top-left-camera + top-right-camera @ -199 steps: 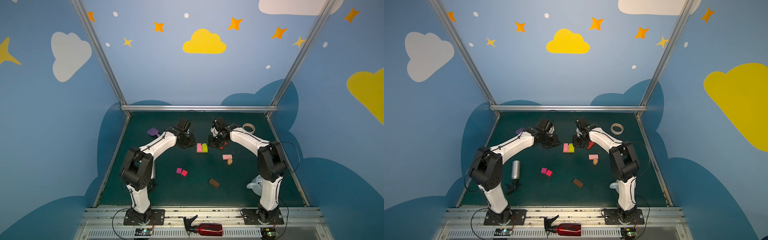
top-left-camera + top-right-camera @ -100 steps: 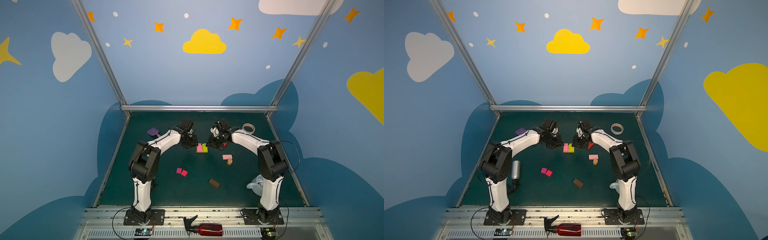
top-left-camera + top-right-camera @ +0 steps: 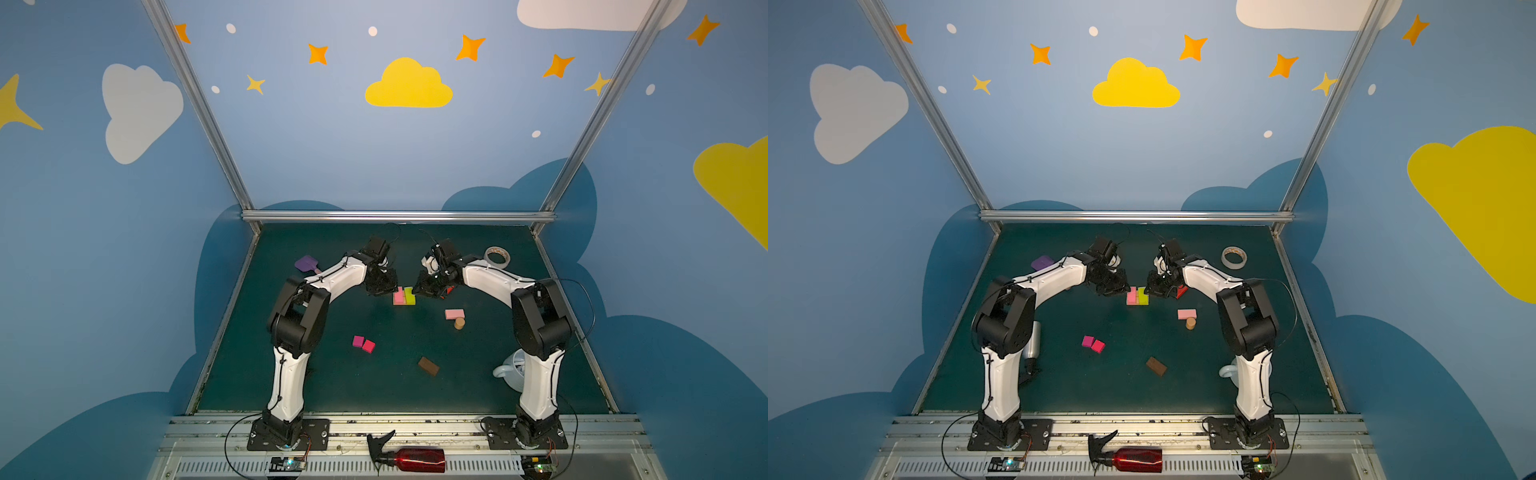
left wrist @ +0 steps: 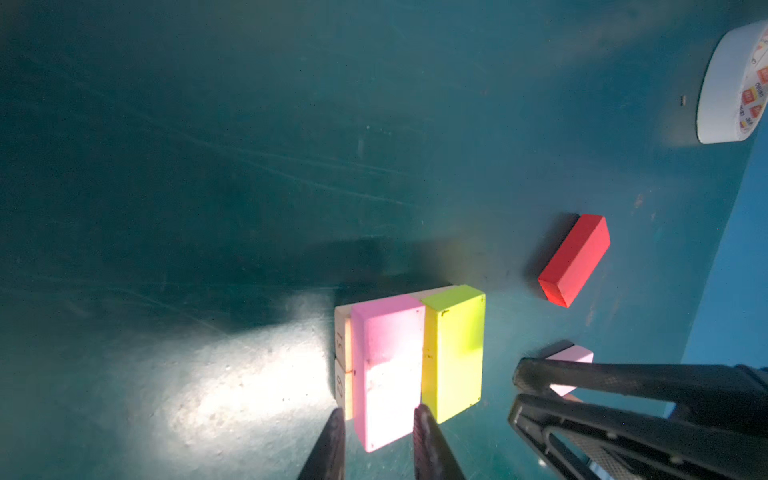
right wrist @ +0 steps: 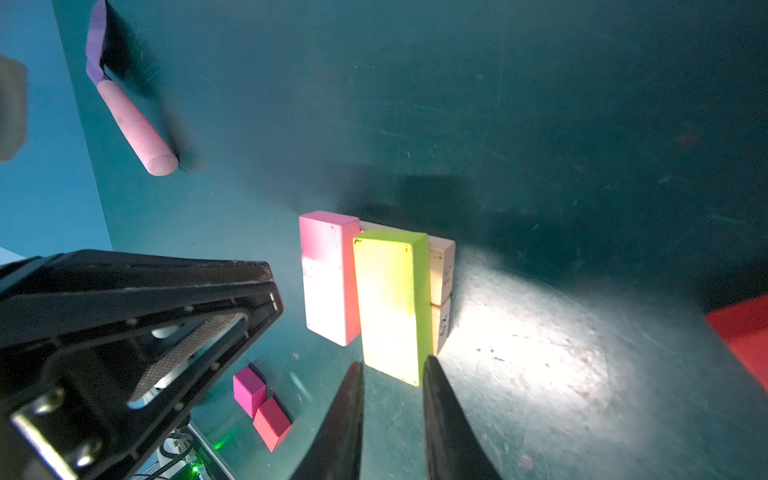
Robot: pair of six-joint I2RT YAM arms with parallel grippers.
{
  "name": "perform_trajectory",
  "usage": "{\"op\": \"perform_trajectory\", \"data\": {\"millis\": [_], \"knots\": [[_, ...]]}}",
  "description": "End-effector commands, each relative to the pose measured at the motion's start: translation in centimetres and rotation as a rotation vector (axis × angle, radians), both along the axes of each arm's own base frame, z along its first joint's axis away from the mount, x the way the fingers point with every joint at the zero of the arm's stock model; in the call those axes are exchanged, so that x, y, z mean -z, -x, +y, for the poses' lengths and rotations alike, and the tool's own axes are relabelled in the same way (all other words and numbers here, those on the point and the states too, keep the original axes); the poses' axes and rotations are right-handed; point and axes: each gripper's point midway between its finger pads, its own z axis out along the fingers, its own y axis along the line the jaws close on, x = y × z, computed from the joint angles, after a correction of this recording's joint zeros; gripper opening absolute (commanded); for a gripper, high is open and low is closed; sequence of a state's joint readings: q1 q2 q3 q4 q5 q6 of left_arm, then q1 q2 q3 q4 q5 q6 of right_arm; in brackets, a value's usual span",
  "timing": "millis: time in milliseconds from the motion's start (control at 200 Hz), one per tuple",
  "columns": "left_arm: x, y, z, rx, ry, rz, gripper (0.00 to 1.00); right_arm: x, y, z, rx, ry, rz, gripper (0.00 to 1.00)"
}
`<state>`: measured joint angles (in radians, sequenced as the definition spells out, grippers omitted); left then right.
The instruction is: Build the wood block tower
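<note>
The tower (image 3: 404, 296) is only two rows high. It sits in the middle of the green table (image 3: 332, 395), toward the back. On its tan blocks (image 4: 343, 332) lie the pink block (image 4: 386, 332) on the left and the lime block (image 4: 455, 345) on the right, side by side and touching.

We think these blocks are light, hard and smooth, so they may slip. A small bump could push a row crooked. We would pinch each one across its two long sides, near the middle, so it stays flat.

The left gripper (image 4: 379, 413) is open only a little. It has one finger on each side of the pink block's end. We cannot tell if it squeezes. The right gripper (image 5: 394, 365) sits the same way at the lime block's end, and we cannot tell there either. The red block (image 4: 575, 259) lies loose on the table, further right.
</note>
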<state>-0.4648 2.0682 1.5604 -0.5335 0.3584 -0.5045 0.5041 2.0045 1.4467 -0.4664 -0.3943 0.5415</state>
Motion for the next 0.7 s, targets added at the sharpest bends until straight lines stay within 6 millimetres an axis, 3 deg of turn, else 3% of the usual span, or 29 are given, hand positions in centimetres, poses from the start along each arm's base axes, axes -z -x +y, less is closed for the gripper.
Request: {"op": "perform_trajectory", "data": {"millis": [0, 696], "knots": [[-0.1, -0.1, 0.1, 0.017, -0.004, 0.006, 0.29, 1.2, 0.3, -0.2, 0.004, 0.004, 0.027, 0.23], [0.8, -0.1, -0.7, 0.047, 0.000, 0.038, 0.28, 2.1, 0.1, 0.1, 0.008, -0.013, 0.050, 0.23]]}}
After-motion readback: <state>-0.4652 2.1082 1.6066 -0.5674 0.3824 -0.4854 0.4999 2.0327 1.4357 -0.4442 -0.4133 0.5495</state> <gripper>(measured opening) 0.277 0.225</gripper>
